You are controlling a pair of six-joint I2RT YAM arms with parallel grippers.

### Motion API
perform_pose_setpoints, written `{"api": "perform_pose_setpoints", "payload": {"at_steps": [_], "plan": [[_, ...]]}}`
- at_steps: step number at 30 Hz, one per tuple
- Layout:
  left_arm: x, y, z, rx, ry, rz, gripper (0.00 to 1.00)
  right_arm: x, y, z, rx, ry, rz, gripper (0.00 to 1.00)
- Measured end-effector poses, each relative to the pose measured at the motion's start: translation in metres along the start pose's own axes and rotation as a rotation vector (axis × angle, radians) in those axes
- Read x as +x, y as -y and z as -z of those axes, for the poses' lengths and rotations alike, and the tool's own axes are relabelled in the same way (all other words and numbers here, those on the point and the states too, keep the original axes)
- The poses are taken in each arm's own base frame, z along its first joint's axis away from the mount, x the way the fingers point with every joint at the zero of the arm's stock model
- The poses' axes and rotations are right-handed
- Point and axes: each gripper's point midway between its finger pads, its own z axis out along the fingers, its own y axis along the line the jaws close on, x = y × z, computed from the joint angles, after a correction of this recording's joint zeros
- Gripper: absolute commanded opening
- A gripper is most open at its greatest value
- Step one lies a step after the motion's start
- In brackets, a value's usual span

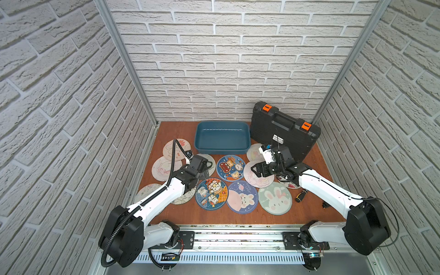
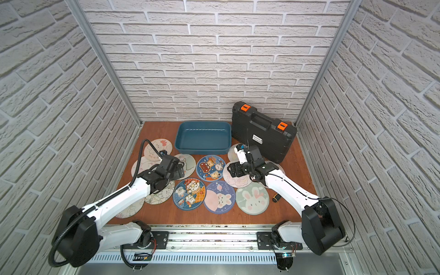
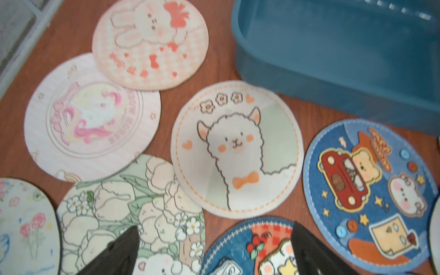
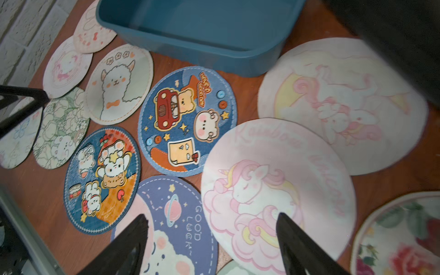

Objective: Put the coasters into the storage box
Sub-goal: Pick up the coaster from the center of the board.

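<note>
Gaping, holding nothing, left end effector (image 3: 214,227), right end effector (image 4: 212,215), coasters (image 1: 230,167) outside bare storage box (image 1: 221,150).

A shallow teal-blue plastic storage box (image 1: 221,150) sits at the back of the brown wooden bench (image 1: 176,131), just beside a black ribbed case with orange latches (image 1: 288,138). Thin round cartoon-printed coasters (image 1: 231,167) lie spread in front of them, several overlapping. The left pincer (image 1: 207,165) hangs over cream ones, the right pincer (image 1: 256,170) over a pale pink coaster (image 1: 259,182). A small black-and-orange screwdriver (image 1: 300,195) lies near the green rabbit coaster (image 1: 275,198).
</note>
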Motion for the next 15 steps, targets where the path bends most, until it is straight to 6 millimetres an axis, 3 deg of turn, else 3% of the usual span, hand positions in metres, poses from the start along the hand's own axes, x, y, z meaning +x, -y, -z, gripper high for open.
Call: {"api": "perform_pose_setpoints", "payload": {"at_steps": [5,10,15], "plan": [[0.034,0.008,0.007,-0.007,-0.090,-0.015,0.98,0.021,-0.039,-0.027,-0.069,-0.114,0.055,0.82],[0.056,0.016,0.009,0.029,-0.145,0.036,0.98,0.042,-0.078,-0.051,-0.131,-0.209,0.110,0.80],[0.098,0.000,-0.003,0.002,-0.233,0.092,0.98,0.060,-0.109,-0.072,-0.174,-0.277,0.150,0.79]]}}
